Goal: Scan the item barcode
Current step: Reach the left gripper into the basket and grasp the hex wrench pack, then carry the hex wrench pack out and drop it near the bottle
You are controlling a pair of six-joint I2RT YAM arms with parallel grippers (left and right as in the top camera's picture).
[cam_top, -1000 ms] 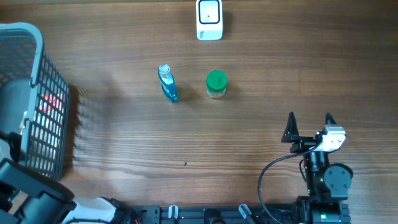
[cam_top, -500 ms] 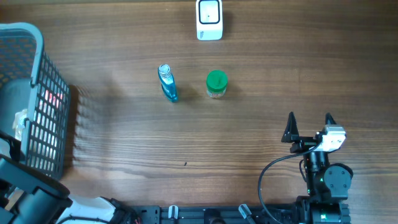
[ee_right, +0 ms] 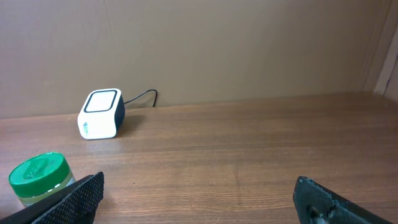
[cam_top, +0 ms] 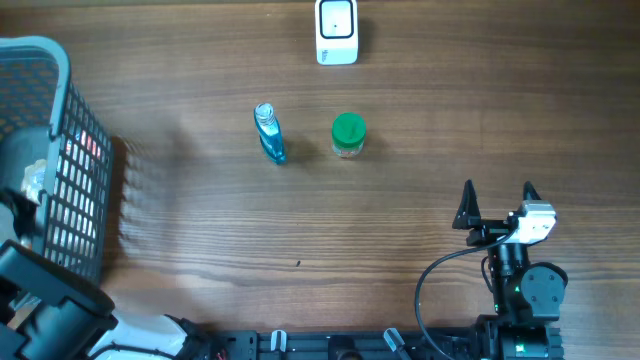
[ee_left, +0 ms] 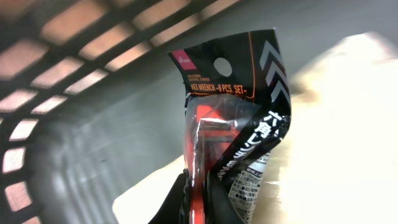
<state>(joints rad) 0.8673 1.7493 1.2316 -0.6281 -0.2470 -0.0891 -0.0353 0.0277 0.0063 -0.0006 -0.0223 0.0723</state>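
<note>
The left hand (ee_left: 200, 210) was clamped together on the lower end of a black-and-red plastic packet of hex wrenches (ee_left: 231, 118). It held the packet upright inside the grey plastic lattice basket (cam_top: 60, 70) at the desk's 9 o'clock edge, and the basket's slatted wall showed at the left and top of the wrist view behind it. A white label with small print (ee_left: 247, 185) showed at the packet's lower right. The right hand (cam_top: 497, 192) sat at about 4 o'clock, its fingers spread wide apart and gripping nothing. On the brown wooden desk (cam_top: 200, 230) the white box-shaped barcode scanner (cam_top: 336, 30) stood at 12 o'clock. Nearer the centre, a clear blue bottle (cam_top: 269, 134) was just beside – not touching – a green-lidded jar (cam_top: 348, 134).
</note>
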